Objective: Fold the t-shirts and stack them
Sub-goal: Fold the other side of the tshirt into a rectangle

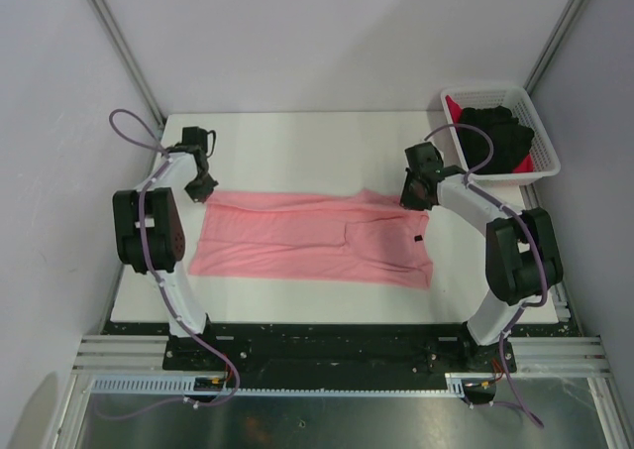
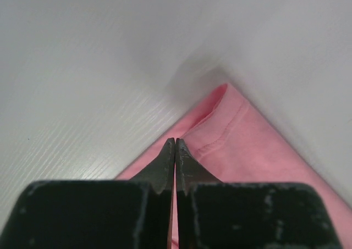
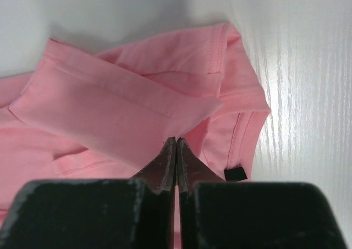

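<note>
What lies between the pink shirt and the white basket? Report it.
Top view: only bare table between the salmon-pink shirt and the basket, with the right arm reaching over it.

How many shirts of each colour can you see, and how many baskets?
Pink shirt: 1
Black shirt: 1
Red shirt: 1
White basket: 1
Total: 4

Left end effector (image 1: 201, 185) and right end effector (image 1: 411, 193) both closed tight, low, well apart.
</note>
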